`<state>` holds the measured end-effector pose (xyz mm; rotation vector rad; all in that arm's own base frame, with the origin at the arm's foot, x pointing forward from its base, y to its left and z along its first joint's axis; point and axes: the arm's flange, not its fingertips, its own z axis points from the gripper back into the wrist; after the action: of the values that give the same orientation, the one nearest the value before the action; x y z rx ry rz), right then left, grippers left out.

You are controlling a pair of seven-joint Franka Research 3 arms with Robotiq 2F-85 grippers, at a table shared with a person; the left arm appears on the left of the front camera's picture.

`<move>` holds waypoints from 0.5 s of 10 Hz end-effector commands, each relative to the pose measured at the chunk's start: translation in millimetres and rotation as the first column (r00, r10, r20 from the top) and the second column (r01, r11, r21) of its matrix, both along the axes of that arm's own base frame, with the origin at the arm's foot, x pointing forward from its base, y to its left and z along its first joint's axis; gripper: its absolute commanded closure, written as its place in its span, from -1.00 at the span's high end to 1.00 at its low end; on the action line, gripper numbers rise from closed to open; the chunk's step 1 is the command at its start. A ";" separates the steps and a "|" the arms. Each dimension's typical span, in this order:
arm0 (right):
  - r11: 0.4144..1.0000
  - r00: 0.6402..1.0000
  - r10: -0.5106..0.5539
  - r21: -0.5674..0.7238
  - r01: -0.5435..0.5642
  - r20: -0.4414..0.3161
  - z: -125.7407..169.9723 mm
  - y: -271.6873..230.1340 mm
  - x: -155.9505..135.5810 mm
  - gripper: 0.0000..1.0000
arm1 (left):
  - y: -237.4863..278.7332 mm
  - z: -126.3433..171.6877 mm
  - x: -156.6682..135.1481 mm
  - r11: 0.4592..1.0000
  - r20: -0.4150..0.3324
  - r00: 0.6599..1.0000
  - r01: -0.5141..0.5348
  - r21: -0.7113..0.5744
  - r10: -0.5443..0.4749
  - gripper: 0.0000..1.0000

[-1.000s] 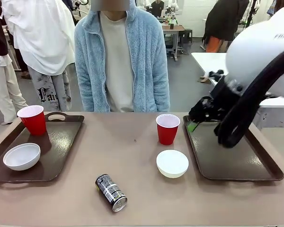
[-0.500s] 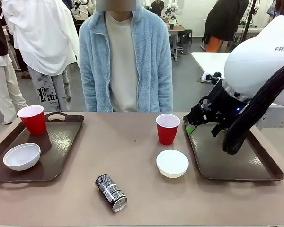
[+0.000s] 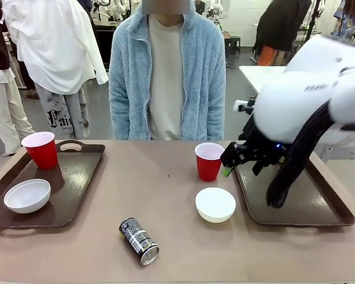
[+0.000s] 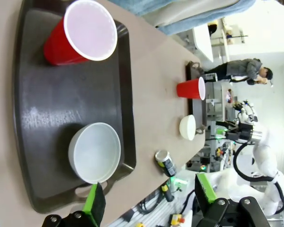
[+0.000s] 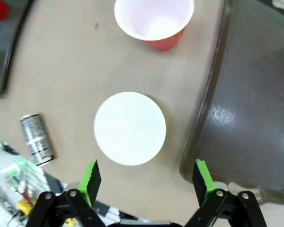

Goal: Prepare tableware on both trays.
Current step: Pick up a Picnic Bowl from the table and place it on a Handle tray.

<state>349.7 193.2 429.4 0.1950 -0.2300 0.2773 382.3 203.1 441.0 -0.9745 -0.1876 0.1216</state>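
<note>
Presently: left tray (image 3: 77, 177), nine o'clock, bore a white bowl (image 3: 27, 196) and a red cup (image 3: 40, 149). Right tray (image 3: 307, 201), three o'clock; off its nine-o'clock rim stood the second bowl (image 3: 215, 204) and second cup (image 3: 209, 161). Black can (image 3: 139, 240) lay sideways, six o'clock. Left gripper (image 4: 149, 194), right gripper (image 5: 146, 174): jaws wide, empty.

The smooth grey-brown worktop (image 3: 165, 195) carries five things directly. A large dark brown rectangular plastic tray (image 3: 77, 177) with a raised rim lies at its left side, and a matching dark brown tray (image 3: 307, 207) lies at its right side. Just beside the right-hand one, towards the middle, a red plastic cup with a white inside (image 3: 209, 161) stands upright. A small round white bowl (image 3: 215, 204) sits near it on the near side. Closer to the front edge, a slim black can (image 3: 139, 241) lies on its side, well apart from both trays.
</note>
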 end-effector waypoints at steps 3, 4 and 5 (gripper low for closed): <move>0.977 0.999 -0.043 -0.211 0.036 -0.031 -54.0 15.8 24.0 1.00 | -0.5 2.5 -1.6 1.000 0.003 1.000 -0.015 -0.021 0.015 1.00; 0.976 0.999 -0.035 -0.218 0.026 -0.036 -60.0 19.3 24.0 1.00 | -0.5 2.5 -1.6 1.000 0.003 1.000 -0.015 -0.021 0.015 1.00; 0.979 0.998 -0.027 -0.204 0.016 -0.053 -66.6 22.0 22.7 1.00 | -0.5 2.5 -1.6 1.000 0.003 1.000 -0.015 -0.021 0.015 1.00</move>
<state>366.9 203.0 362.8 0.0057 -0.1418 0.2896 382.2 203.1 440.9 -0.9743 -0.1874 0.1220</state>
